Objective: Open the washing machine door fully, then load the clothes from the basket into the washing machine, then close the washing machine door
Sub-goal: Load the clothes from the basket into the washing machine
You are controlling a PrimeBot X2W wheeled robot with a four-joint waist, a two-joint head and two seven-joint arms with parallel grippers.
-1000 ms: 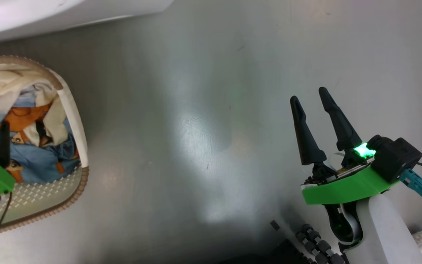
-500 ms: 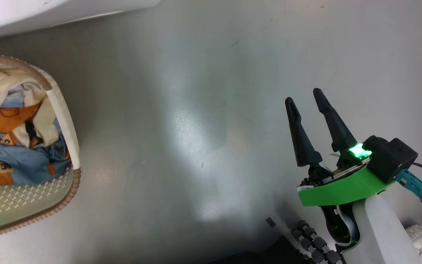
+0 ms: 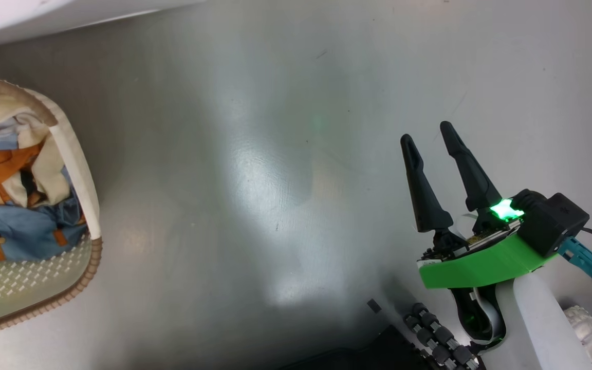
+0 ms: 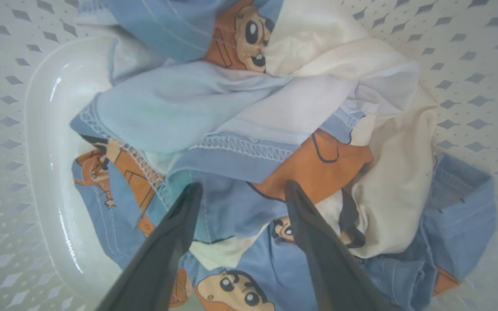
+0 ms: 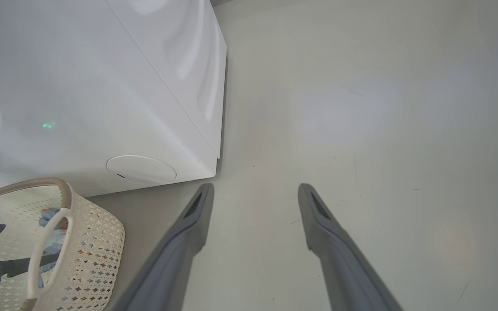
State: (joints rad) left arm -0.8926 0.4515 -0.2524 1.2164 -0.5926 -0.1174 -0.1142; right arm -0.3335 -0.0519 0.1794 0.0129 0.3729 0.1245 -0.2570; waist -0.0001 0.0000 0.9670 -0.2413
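The cream basket (image 3: 76, 154) with a brown rim sits on the floor at the left of the head view. Light-blue clothes (image 3: 29, 226) with orange cartoon figures and white parts are heaped in it. My left gripper (image 4: 244, 185) hangs open inside the basket (image 4: 7, 86), its fingertips just above the clothes (image 4: 214, 108) with nothing between them. My right gripper (image 3: 427, 131) is open and empty over bare floor at the right. The right wrist view shows the right gripper (image 5: 255, 186), the white washing machine (image 5: 102, 86) and the basket (image 5: 93, 242). The edge of the washing machine door shows at the left edge of the right wrist view.
The washing machine's white edge (image 3: 44, 20) runs along the top left of the head view. Grey glossy floor (image 3: 275, 180) spreads between the basket and my right arm. Parts of my base (image 3: 440, 334) show at the bottom right.
The head view has shifted, so the basket and the left gripper sit further left in it. Both grippers stay open, and the right one has hardly moved.
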